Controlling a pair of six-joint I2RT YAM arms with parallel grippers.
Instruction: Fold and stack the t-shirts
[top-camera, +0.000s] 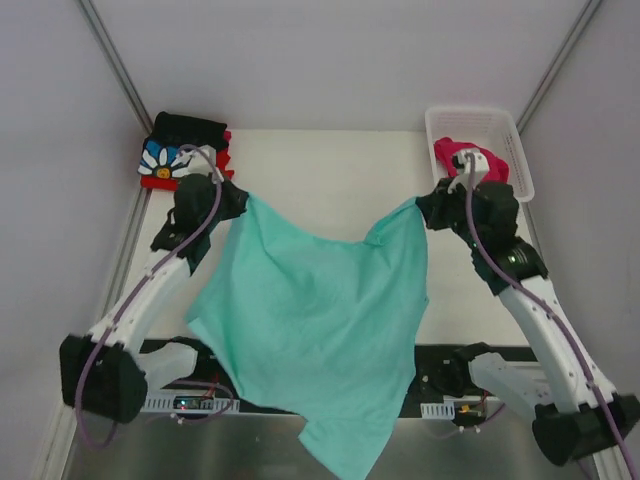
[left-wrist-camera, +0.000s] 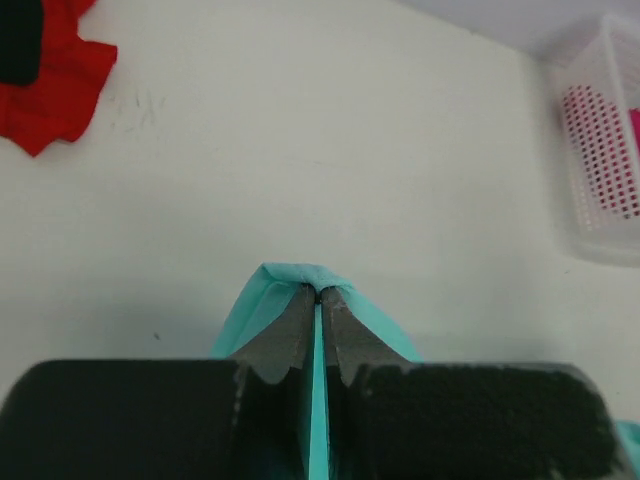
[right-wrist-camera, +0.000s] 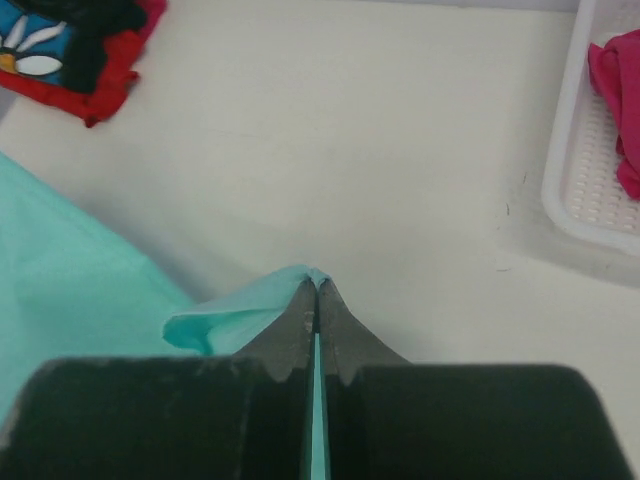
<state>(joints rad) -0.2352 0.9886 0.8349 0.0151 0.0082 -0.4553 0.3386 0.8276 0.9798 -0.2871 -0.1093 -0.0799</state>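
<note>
The left fingers (left-wrist-camera: 300, 305) are clenched on a small fold of the mint-teal t-shirt (left-wrist-camera: 290, 275), and the right fingers (right-wrist-camera: 303, 300) are pinched tight on another fold of it (right-wrist-camera: 240, 310). Each wrist view shows a thin teal strip running down between the closed tips and only a scrap of cloth beyond them.

Only the top view shows the whole garment. The teal shirt (top-camera: 310, 320) hangs spread between the left fingers (top-camera: 238, 200) at centre left and the right fingers (top-camera: 425, 205) at centre right. Its held top edge sags in a shallow V between them. The long axis runs from that edge down the frame. The cloth narrows to a tail at bottom centre, past the near edge of the table (top-camera: 330, 170) and between the arm bases. Which end is the neck cannot be told.

Farther off, the right wrist view shows a broad sheet of teal at its left edge, which the left wrist view lacks.

At the far left corner of the table the black daisy t-shirt (top-camera: 170, 150) lies on the red t-shirt (top-camera: 160, 182). The right wrist view shows both (right-wrist-camera: 40, 50). The left wrist view catches mostly the red cloth (left-wrist-camera: 50, 90).

At the far right stands the white basket (top-camera: 515, 150) with the magenta-pink t-shirt (top-camera: 455, 152) in it. That shirt is plain in the right wrist view and only glimpsed through the lattice in the left.
</note>
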